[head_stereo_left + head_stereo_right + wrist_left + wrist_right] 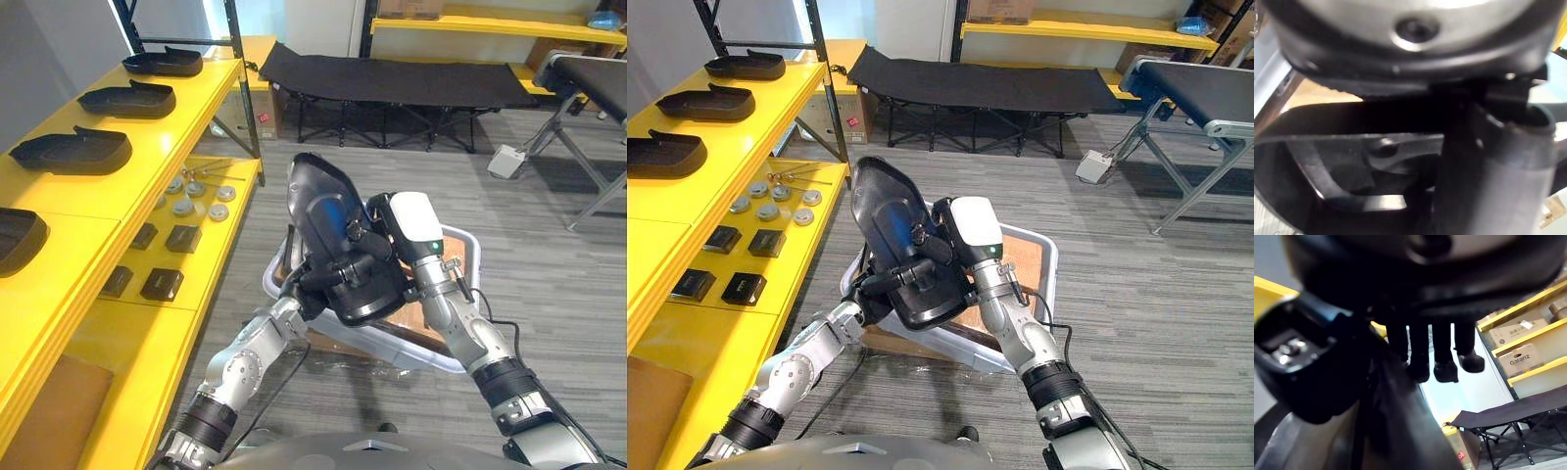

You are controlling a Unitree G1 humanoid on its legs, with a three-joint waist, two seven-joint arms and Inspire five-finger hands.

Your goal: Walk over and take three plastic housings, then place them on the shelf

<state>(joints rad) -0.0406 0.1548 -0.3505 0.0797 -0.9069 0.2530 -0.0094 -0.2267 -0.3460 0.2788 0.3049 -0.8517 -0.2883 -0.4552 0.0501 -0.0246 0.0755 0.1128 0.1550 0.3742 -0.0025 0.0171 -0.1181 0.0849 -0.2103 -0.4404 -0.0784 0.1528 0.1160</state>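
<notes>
Left eye view: clasped tilted by right hand [362,239], glossy black curved housing [318,201]; yellow shelf [201,103] edge left, open grey floor [549,255] right.

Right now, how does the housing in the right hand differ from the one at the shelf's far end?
Pose: the held housing stands tilted, narrow end up; the far shelf housing lies flat.
Support: the held housing is gripped by the right hand over a bin; the far shelf housing rests untouched on the yellow shelf.
Shared: both black, same elongated shape.
</notes>
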